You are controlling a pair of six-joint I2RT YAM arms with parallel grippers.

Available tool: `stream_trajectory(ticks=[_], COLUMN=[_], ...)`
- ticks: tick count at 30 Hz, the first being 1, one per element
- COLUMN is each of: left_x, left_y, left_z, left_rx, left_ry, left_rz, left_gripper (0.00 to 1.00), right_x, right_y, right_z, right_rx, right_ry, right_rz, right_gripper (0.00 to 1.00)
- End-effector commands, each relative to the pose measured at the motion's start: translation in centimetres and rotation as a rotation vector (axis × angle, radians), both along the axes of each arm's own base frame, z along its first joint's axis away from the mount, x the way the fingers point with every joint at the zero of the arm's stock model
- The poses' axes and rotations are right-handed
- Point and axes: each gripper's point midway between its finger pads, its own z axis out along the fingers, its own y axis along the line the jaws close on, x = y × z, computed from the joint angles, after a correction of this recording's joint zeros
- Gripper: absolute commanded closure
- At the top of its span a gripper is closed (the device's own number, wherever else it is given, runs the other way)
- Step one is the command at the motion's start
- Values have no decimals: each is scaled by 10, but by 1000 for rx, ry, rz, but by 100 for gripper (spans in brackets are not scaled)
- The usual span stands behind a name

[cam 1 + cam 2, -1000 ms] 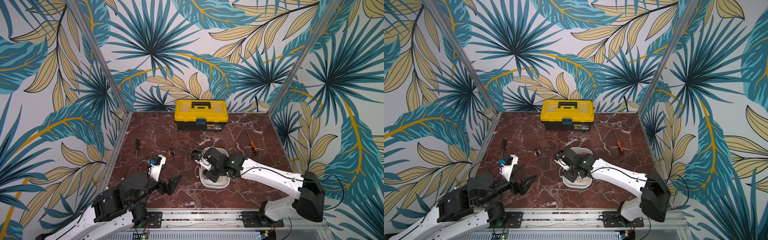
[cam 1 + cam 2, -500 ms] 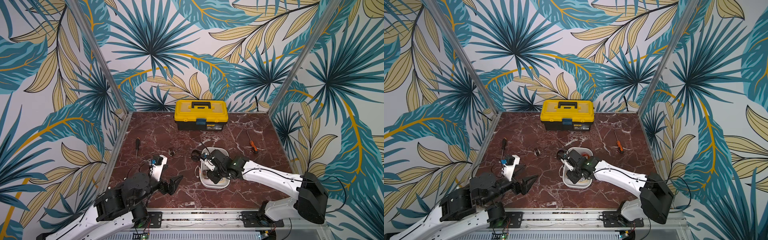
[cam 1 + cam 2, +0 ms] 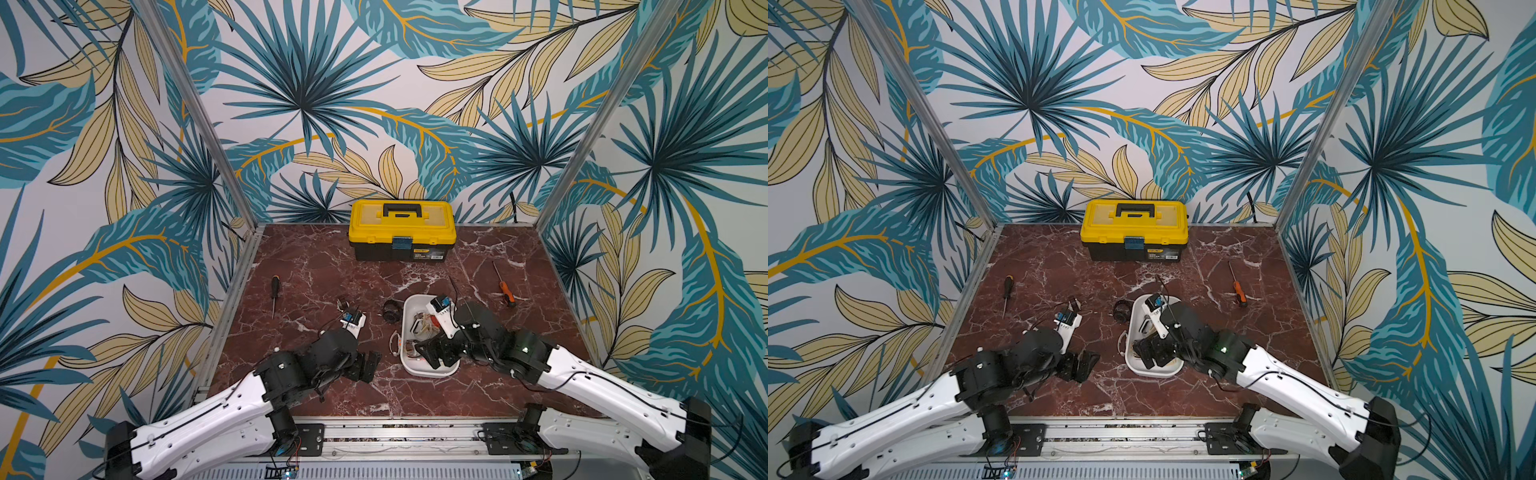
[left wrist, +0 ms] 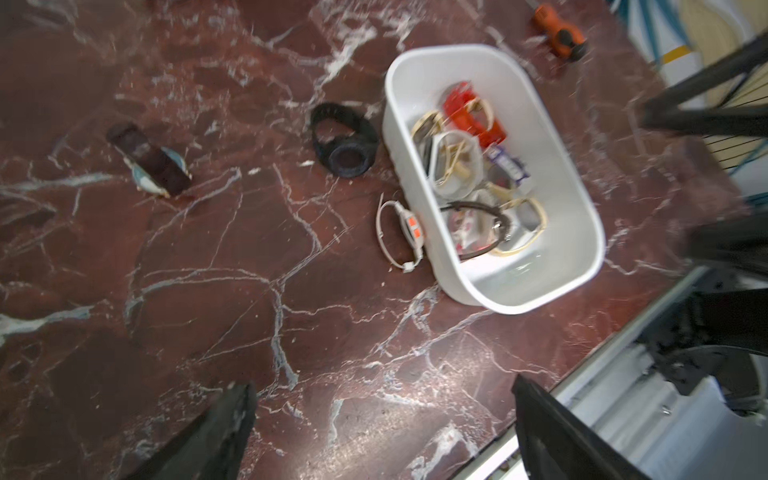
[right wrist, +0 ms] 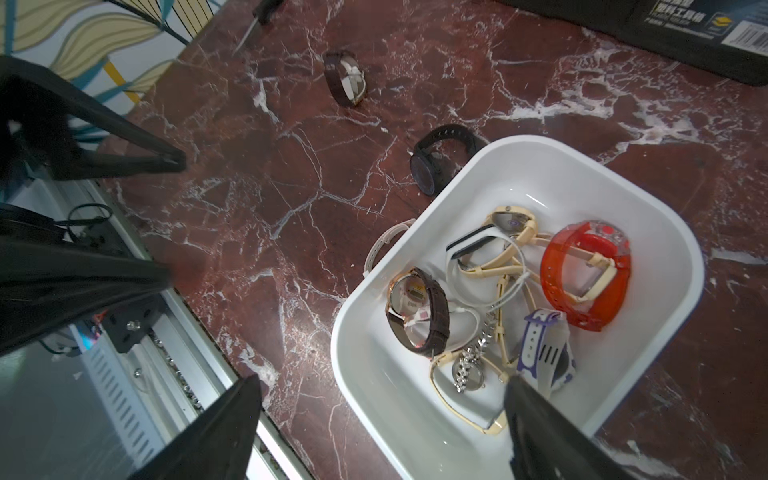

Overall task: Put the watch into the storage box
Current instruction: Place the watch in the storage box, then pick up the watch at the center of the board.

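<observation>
The white storage box (image 3: 432,371) (image 3: 1154,371) lies near the table's front, right of centre, and holds several watches. Among them are a brown-strapped watch (image 5: 419,316) and a red one (image 5: 582,282). My right gripper (image 3: 432,353) (image 5: 382,386) hangs open over the box's near end (image 5: 561,174) with nothing between its fingers. On the table left of the box lie a black watch (image 3: 390,311) (image 4: 345,141), a white watch (image 3: 395,343) (image 4: 401,232) against the box wall, and a brown-strap watch (image 3: 343,303) (image 4: 149,160). My left gripper (image 3: 368,365) (image 4: 382,386) is open and empty above bare table, left of the box.
A yellow-lidded black toolbox (image 3: 401,230) stands against the back wall. A black screwdriver (image 3: 274,291) lies at the left and an orange one (image 3: 505,289) at the right. Patterned walls enclose three sides, and a metal rail (image 3: 395,436) runs along the front edge.
My right gripper has drawn back toward the box's near end and its jaws have opened wide. The left arm has moved right, toward the box.
</observation>
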Motion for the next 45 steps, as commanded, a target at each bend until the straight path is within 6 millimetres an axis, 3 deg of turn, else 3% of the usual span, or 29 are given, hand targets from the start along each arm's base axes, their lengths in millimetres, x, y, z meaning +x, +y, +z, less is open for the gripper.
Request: stream_trajectory(ticks=[1, 6, 12, 19, 21, 24, 30, 34, 40, 45], left_x=[22, 54, 93, 131, 136, 141, 151, 157, 158, 157], left_y=[-6, -18, -34, -5, 10, 28, 45, 50, 47, 58], left_z=[6, -3, -5, 11, 18, 20, 32, 37, 20, 1], left_rx=[-62, -135, -191, -157, -94, -131, -407, -590, -682, -663], left_ry=[46, 134, 231, 196, 165, 180, 161, 140, 184, 216], left_rz=[66, 75, 105, 265, 302, 337, 341, 335, 319, 363], left_gripper=[0, 0, 0, 2, 2, 3, 16, 19, 24, 27], right_x=[-11, -29, -38, -42, -42, -42, -42, -42, -45, -52], right_y=[-16, -28, -42, -42, -43, -43, -42, -41, -38, -35], right_z=[1, 10, -1, -1, -1, -4, -12, -14, -8, -4], right_rx=[39, 104, 83, 97, 90, 76, 46, 35, 62, 93], right_ry=[17, 12, 49, 57, 50, 52, 67, 78, 72, 79], right_rz=[-40, -23, -52, -40, -40, -38, -29, -23, 0, 31], right_gripper=[1, 0, 0, 0, 0, 0, 0, 0, 0, 0])
